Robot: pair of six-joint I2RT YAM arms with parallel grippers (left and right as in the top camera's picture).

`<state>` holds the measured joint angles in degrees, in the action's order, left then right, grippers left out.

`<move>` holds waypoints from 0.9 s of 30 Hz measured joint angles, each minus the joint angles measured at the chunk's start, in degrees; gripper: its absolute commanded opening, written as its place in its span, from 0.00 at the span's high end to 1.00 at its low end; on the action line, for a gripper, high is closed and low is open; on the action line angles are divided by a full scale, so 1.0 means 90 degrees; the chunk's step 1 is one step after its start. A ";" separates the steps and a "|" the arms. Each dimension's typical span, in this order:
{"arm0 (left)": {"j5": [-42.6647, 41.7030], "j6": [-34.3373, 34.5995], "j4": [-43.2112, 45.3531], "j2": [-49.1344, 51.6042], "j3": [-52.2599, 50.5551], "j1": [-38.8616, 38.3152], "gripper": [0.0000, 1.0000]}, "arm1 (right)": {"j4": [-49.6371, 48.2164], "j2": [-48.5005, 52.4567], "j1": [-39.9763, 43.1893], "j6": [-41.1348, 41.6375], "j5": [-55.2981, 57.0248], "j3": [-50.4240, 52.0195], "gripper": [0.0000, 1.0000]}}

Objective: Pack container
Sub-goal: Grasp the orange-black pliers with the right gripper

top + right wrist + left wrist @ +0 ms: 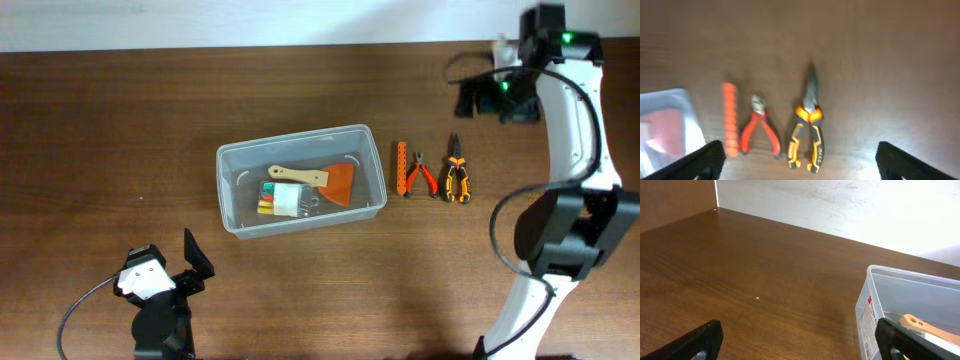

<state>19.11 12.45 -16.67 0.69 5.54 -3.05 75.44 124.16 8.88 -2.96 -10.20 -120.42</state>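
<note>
The clear plastic container sits mid-table and holds an orange scraper with a wooden handle and a small clear box of coloured bits. Right of it lie an orange beaded stick, red pliers and orange-black pliers. The right wrist view shows the stick, red pliers and orange-black pliers below my right gripper, which is open and raised at the back right. My left gripper is open and empty at the front left; the container is on its right.
A pale wall or board borders the table's far edge. My right arm reaches along the right side of the table.
</note>
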 measured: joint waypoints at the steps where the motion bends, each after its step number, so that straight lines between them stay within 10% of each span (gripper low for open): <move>1: 0.0000 0.0000 0.0002 0.0000 0.0000 0.0000 0.01 | -0.0044 0.0102 0.0083 0.0102 -0.0010 0.0257 0.10; 10: 0.0000 0.0000 0.0000 0.0000 0.0000 0.0000 0.01 | -0.0901 0.0313 0.0153 0.0347 0.0294 0.2052 0.23; 15: 0.0000 0.0000 0.0000 0.0000 0.0000 0.0000 0.01 | -0.1090 0.0313 0.0153 0.0279 0.0413 0.2446 0.49; 27: 0.0000 0.0000 0.0000 0.0000 0.0000 0.0000 0.01 | -0.1423 0.0313 0.0129 0.0202 0.0461 0.2805 0.50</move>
<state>19.11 12.45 -16.67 0.69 5.54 -3.05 62.63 126.98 10.04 -1.15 -6.04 -95.18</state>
